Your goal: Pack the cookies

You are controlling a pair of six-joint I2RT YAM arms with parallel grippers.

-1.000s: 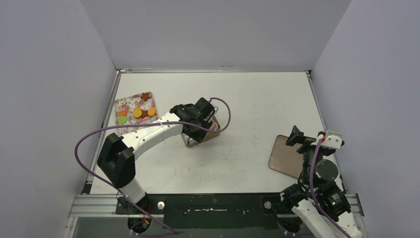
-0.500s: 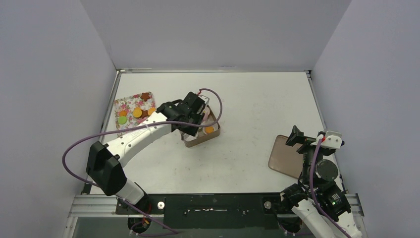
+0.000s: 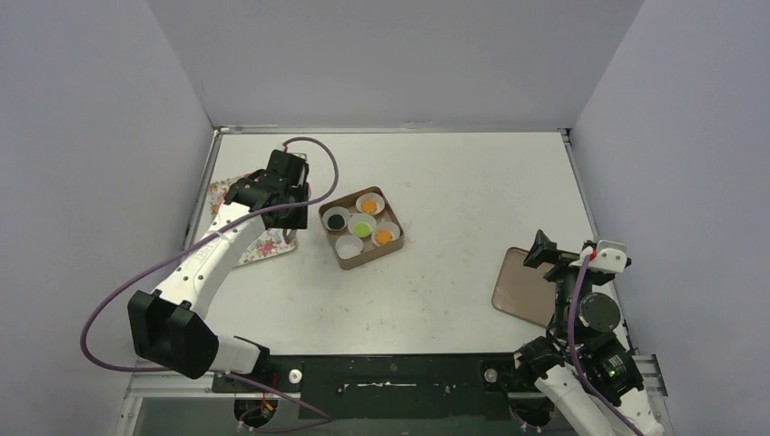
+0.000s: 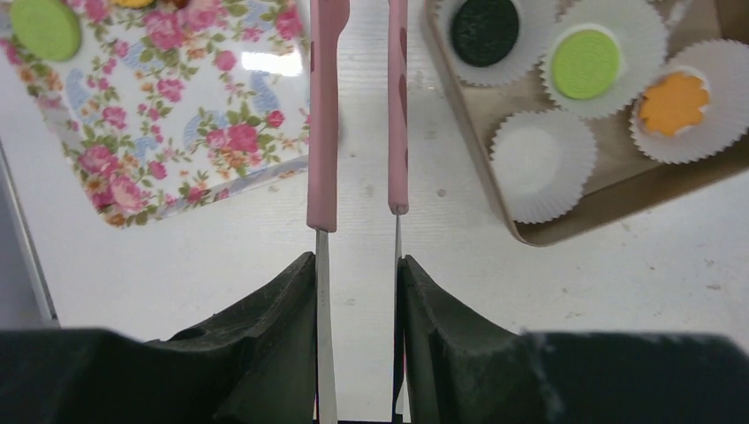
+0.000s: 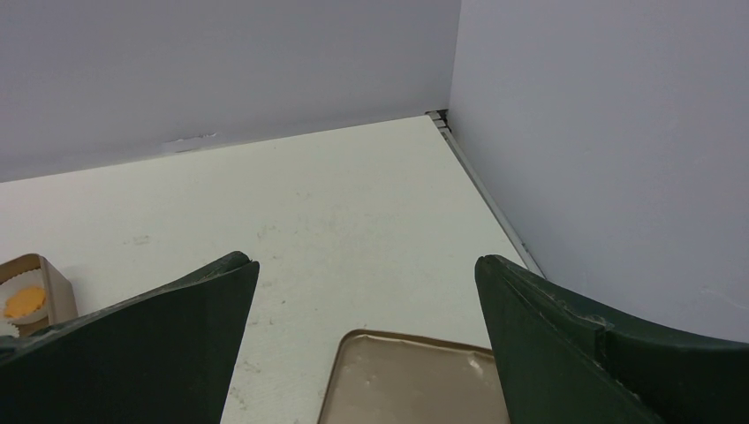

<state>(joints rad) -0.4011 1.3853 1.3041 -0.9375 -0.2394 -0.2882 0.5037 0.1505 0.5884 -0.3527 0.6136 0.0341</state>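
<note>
1. Worktop (image 3: 472, 182): white, walled on three sides, and carries everything listed below.
2. Left arm (image 3: 218, 256): stretched toward the far left. The left claw (image 4: 358, 88) hangs over the strip between tray and box. It holds pink tongs (image 4: 322, 132), their arms a narrow gap apart, with nothing between them.
3. Right arm (image 3: 595, 313): folded close to its base. The right claw (image 5: 366, 262) is spread wide above the lid, grasping nothing.
4. Floral tray (image 4: 177, 132): far left, partly under the left arm. One green cookie (image 4: 44, 25) lies at its corner.
5. Brown box (image 4: 636, 172): just right of the tray, not touching it. It holds five white paper cups (image 4: 640, 35).
6. Flat brown lid (image 3: 522, 286): on the right side, well apart from the box.
7. Empty cup (image 4: 543, 163): in the box's near corner.
8. Cookies in the box, one per cup: dark cookie (image 4: 484, 31), second green cookie (image 4: 585, 62), orange flower cookie (image 4: 676, 102), orange cookie (image 3: 369, 206) in the far cup.
</note>
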